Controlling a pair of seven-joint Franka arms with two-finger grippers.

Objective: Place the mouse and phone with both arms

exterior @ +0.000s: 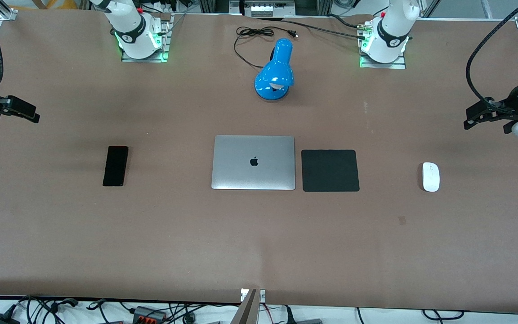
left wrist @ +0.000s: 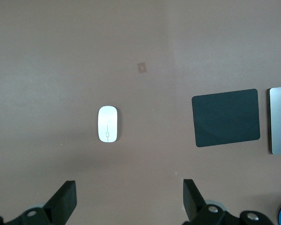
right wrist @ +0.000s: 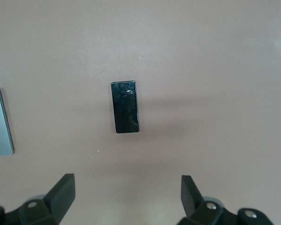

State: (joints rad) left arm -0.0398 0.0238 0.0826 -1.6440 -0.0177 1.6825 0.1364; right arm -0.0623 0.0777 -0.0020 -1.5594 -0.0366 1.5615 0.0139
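The white mouse [exterior: 430, 177] lies on the brown table toward the left arm's end; it also shows in the left wrist view [left wrist: 107, 123]. The black phone [exterior: 115, 165] lies flat toward the right arm's end and shows in the right wrist view [right wrist: 125, 107]. My left gripper [exterior: 471, 118] hangs open and empty over bare table close to the mouse, its fingers [left wrist: 64, 199] spread wide. My right gripper [exterior: 32, 112] hangs open and empty over bare table close to the phone, its fingers [right wrist: 63, 192] spread wide.
A shut silver laptop [exterior: 253, 162] lies mid-table with a black square pad [exterior: 330, 170] beside it, between laptop and mouse. A blue desk lamp [exterior: 276, 72] with a black cord stands closer to the arm bases. The brown table [exterior: 259, 243] is bare nearer the front camera.
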